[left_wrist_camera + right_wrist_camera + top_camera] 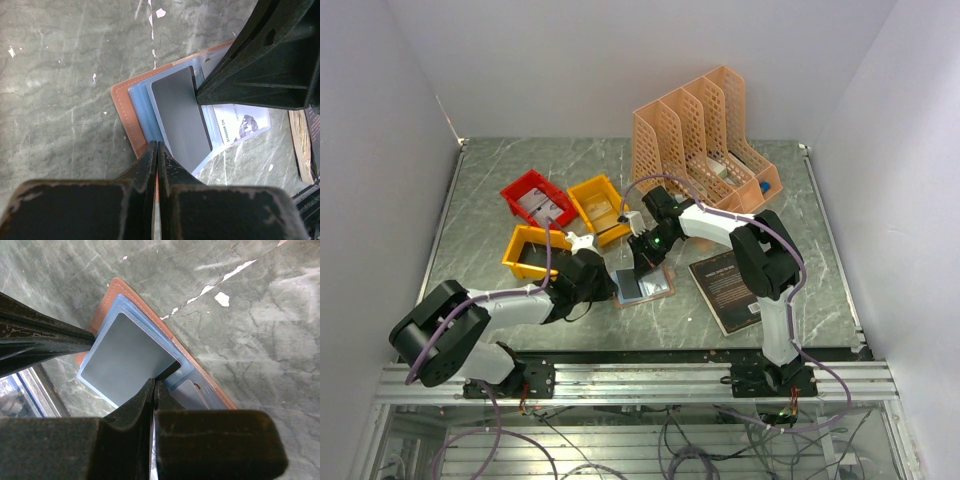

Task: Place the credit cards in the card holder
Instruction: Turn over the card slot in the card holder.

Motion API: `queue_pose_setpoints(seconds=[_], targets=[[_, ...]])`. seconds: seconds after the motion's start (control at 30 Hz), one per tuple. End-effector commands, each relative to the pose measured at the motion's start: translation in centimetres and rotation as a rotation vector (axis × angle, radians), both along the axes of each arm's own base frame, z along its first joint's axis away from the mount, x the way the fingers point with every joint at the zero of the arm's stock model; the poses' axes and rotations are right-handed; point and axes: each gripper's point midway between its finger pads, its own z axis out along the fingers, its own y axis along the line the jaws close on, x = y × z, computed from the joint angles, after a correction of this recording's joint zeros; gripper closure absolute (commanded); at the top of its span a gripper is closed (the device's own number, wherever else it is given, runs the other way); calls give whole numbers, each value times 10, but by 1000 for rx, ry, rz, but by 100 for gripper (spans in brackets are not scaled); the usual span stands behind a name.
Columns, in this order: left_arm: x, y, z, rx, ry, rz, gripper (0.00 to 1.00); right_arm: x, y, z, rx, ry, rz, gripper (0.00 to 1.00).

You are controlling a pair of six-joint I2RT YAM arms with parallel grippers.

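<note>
Black fingers of the left claw fill the bottom of its wrist view. They are pressed tightly together, and their tips sit on the near edge of the card holder, where we judge that they pinch its pale blue leaves. The right claw is likewise pressed together. Its tips meet one edge of a grey card near a corner, and it looks to us to be pinching that thin card.

The grey card lies across the blue leaves of the holder, with its far end towards the salmon border. The holder itself lies open and flat on the table, near the front edge and between the two arms, its salmon cover showing as a rim around the blue inside. Beside the grey card, under the right claw, we see a printed card with a small picture, lying in one of the clear pockets.

From above, a black book lies just to the right of the holder. Behind the holder stand a yellow bin and a red bin, with a second yellow bin to the left over the left arm. A peach file rack stands at the back right of the grey marbled table.
</note>
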Motion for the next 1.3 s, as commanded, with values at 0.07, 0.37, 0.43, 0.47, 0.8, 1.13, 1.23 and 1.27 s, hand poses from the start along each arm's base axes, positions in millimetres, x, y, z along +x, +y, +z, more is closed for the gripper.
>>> queue_pose_setpoints(seconds=[0.07,0.37,0.43,0.47,0.8,1.13,1.23,1.27], targets=[[12,-12,13,-35,-32,-14,93,-1,-7,-21,-68,-2,7,99],[12,-20,25,-83,-60,-44,93,0,-7,-21,-67,-5,8,99],[12,-21,25,-83,-58,-49,93,-1,-7,-21,-68,-3,9,99],[12,-22,25,-82,-55,-51,92,-1,-7,-21,-68,-2,7,98],[10,-15,22,-56,-43,-34,78,1,-5,-15,-58,-10,9,90],[11,-18,22,-56,-37,-43,69,6,-3,4,-30,-49,13,82],[11,-18,22,-53,-35,-43,66,7,-3,9,-23,-58,14,81],[11,-18,22,-52,-35,-41,66,9,-4,11,-21,-61,12,80]])
